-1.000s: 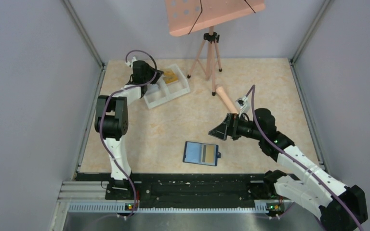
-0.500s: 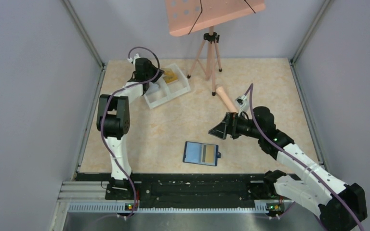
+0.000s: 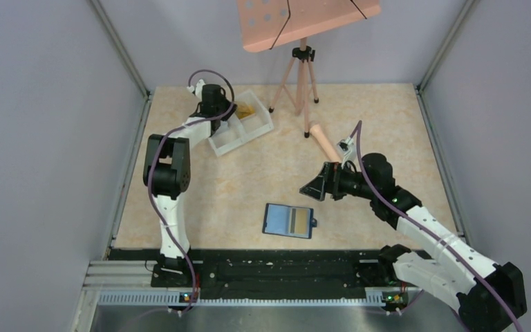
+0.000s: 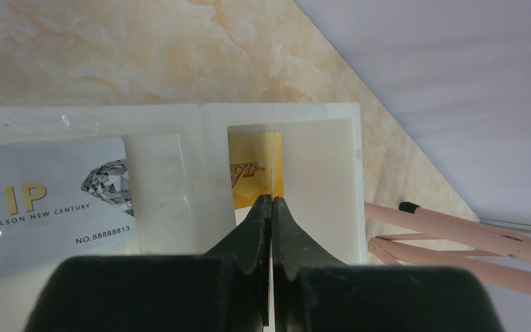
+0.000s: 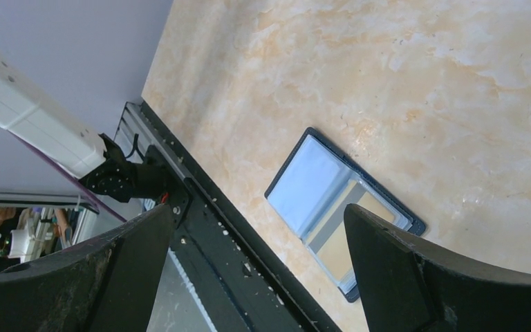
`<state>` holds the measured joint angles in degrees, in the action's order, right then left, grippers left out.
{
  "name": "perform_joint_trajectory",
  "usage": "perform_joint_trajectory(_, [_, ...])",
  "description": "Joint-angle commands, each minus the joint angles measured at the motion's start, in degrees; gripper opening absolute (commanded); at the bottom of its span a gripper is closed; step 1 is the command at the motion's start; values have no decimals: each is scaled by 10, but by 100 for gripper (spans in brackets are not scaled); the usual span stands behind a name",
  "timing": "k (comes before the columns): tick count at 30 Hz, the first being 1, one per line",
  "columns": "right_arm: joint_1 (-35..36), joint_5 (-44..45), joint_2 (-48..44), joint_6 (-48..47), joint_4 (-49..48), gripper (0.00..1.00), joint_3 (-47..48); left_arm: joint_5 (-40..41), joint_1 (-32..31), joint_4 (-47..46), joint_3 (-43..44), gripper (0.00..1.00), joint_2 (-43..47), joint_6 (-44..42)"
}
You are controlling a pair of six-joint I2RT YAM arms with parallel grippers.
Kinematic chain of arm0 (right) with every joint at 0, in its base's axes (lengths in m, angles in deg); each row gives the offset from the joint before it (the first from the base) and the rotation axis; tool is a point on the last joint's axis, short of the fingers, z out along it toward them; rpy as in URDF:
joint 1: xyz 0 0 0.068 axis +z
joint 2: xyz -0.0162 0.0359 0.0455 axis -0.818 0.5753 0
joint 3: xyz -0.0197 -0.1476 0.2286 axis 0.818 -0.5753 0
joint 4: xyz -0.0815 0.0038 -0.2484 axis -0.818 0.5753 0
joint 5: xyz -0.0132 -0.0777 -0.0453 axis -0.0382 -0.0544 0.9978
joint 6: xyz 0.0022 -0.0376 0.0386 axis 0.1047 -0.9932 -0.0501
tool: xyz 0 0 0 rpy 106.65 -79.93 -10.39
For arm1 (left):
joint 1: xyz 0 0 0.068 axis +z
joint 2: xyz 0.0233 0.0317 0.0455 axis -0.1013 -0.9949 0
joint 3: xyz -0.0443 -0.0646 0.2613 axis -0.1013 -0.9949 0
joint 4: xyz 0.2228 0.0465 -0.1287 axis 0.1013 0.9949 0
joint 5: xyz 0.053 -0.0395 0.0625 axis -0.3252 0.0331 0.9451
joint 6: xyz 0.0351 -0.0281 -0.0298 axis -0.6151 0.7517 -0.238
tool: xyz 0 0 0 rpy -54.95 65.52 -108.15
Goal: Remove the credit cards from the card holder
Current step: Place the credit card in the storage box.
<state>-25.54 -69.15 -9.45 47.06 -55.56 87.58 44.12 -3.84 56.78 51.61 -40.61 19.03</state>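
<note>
The card holder (image 3: 289,220) lies open and flat on the worktop (image 3: 235,187), near the front edge and about in the middle. It is blue, with a small black tab on its right side. In the right wrist view the card holder (image 5: 311,187) shows one plain blue page and one page with pale slots. A yellow-brown card (image 5: 342,238) sits in those slots.

The right end effector (image 3: 312,188) hangs in the air just past the card holder, a bit to the right. Its two fingers (image 5: 76,277) are spread wide and hold nothing.

The left arm reaches to the far left part of the worktop. The left end effector (image 3: 222,111) is over a white tray (image 3: 229,142) with two parts. In the left wrist view its two black fingers (image 4: 249,235) are pressed together. There is only a thin pale line between them. I cannot tell if a card is pinched in there. Their tips point at the right part of the tray (image 4: 318,180). A yellow card (image 4: 249,173) with "VIP" on it is in that part. A grey card (image 4: 48,200) with a diamond picture lies in the left part.

A pink tripod (image 3: 303,76) stands to the right of the tray.
</note>
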Motion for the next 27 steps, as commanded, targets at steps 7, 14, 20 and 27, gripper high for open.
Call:
perform_joint_trajectory(7, [-3,6,6,-11,-11,94,27,70,-9,-1,3,0,19,47])
perform_joint_trajectory(14, [-4,5,8,-13,-11,94,29,73,-9,6,9,1,16,43])
perform_joint_trajectory(20, [-5,6,9,-13,-12,94,32,68,-9,17,24,10,10,40])
perform_joint_trajectory(27, [-5,6,12,-13,-11,94,33,69,-9,22,28,17,17,35])
